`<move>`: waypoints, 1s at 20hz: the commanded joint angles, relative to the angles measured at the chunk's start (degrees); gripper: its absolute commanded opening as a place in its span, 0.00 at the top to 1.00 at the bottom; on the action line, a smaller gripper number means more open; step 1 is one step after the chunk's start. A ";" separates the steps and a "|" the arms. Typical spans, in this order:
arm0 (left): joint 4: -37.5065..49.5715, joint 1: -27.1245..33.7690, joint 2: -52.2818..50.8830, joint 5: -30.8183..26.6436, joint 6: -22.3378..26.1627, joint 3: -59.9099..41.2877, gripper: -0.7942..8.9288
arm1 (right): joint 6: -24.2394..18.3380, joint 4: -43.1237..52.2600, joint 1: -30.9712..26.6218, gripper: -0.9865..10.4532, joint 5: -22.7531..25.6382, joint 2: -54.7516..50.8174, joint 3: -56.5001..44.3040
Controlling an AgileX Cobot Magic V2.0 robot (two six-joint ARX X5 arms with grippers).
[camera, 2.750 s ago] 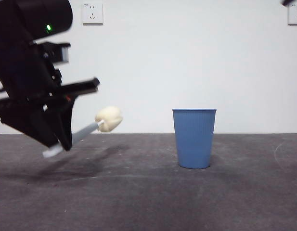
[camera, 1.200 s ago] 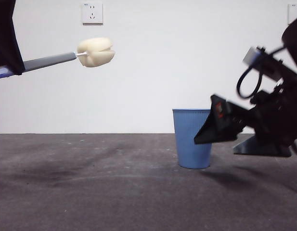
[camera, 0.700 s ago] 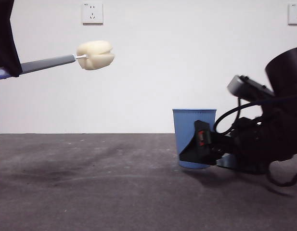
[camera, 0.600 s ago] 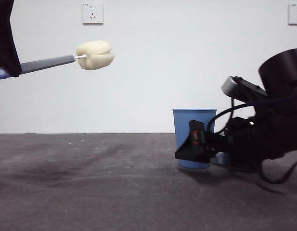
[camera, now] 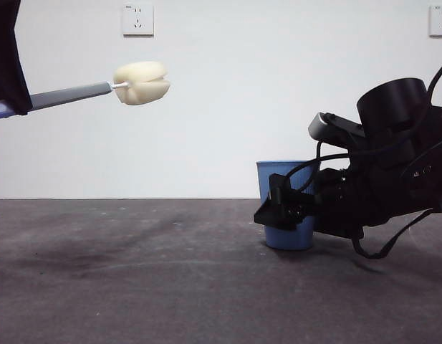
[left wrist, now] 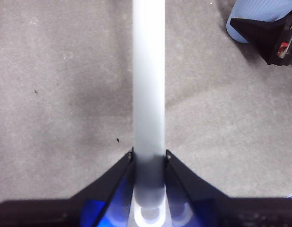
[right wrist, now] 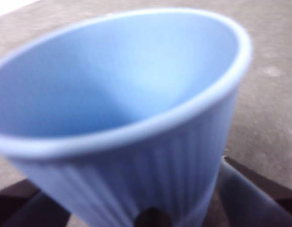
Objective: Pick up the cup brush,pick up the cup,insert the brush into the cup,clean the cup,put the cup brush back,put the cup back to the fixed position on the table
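At lower right of front view, right gripper [camera: 285, 208] has moved in around the cup [camera: 276, 175], jaws either side, prob. not yet clamped. Cup sits on table [camera: 135, 287]. Left gripper [left wrist: 148, 161] holds brush [camera: 141, 82] at upper left. Lift comes next.
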 commanded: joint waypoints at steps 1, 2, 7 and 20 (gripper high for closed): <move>0.20 -0.07 -0.15 -0.20 0.20 0.04 0.93 | -0.11 0.31 0.15 0.75 0.35 0.81 -0.04; 0.24 -0.07 -0.15 -0.20 0.20 0.04 0.93 | -0.20 0.35 0.15 0.80 0.35 0.81 -0.04; 0.02 -0.07 -0.15 -0.17 0.28 0.04 0.93 | -0.66 0.31 0.20 0.93 0.13 0.81 -0.04; -3.69 -0.04 -0.13 4.85 14.47 0.04 0.93 | -19.19 -60.96 3.48 0.93 6.29 -32.81 9.11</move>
